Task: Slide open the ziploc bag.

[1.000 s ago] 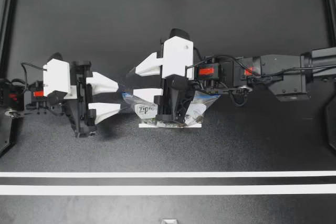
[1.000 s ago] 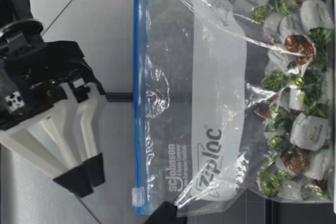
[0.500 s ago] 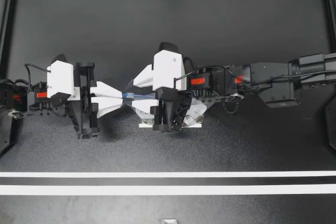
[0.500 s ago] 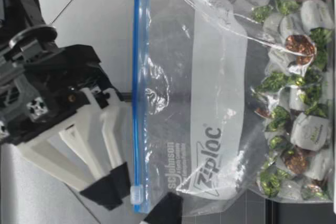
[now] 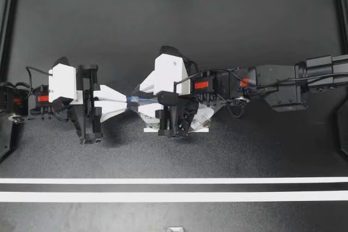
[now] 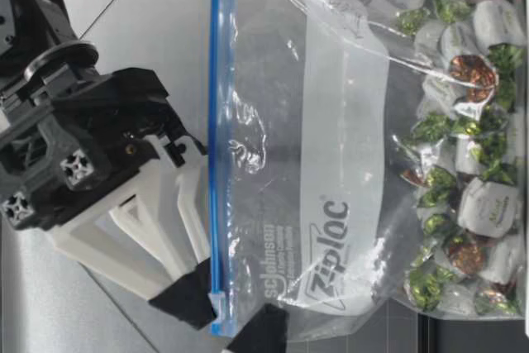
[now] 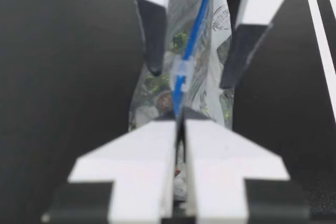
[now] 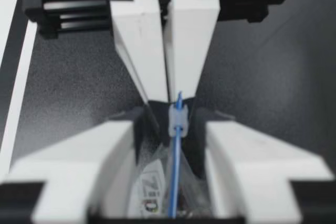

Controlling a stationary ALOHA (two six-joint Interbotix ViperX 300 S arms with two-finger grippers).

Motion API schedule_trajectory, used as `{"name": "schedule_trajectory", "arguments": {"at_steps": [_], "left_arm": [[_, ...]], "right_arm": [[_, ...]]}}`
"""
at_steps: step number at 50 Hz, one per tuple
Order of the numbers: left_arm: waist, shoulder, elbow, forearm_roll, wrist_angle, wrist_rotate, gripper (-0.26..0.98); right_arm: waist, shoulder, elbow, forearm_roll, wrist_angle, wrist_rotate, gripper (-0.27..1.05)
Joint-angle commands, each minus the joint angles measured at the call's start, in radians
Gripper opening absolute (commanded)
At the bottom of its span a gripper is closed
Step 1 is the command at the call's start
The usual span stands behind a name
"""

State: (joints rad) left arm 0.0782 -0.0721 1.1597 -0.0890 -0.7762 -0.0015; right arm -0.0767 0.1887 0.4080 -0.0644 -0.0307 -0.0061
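Tabletop (image 5: 174, 36), bag (image 6: 347, 121) in left hand (image 5: 128, 100)

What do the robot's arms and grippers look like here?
My left gripper and my right gripper have white wedge-shaped fingers with black tips, and white housings on black frames. The arms are black, with red markings and loose black cables.
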Motion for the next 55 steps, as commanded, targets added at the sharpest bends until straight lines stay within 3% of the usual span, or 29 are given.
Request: {"name": "schedule_trajectory", "arguments": {"at_steps": [1,22,55], "left_arm": [[0.0,-0.015,-0.008,0.003,-0.009,0.002,-0.13],[0.0,-0.018,-0.005,0.003,-0.009,0.003,-0.13],[0.0,-0.018,0.015,-0.003,-0.009,0.003,-0.13]], "right_arm": [[0.002,-0.017,-0.031,0.002,0.008,0.002,0.35],[0.002,-0.032,-0.066,0.002,0.155,-0.005,-0.01],[0.002,-0.112,-0.103,-0.02,0.48,-0.02,-0.04]]}}
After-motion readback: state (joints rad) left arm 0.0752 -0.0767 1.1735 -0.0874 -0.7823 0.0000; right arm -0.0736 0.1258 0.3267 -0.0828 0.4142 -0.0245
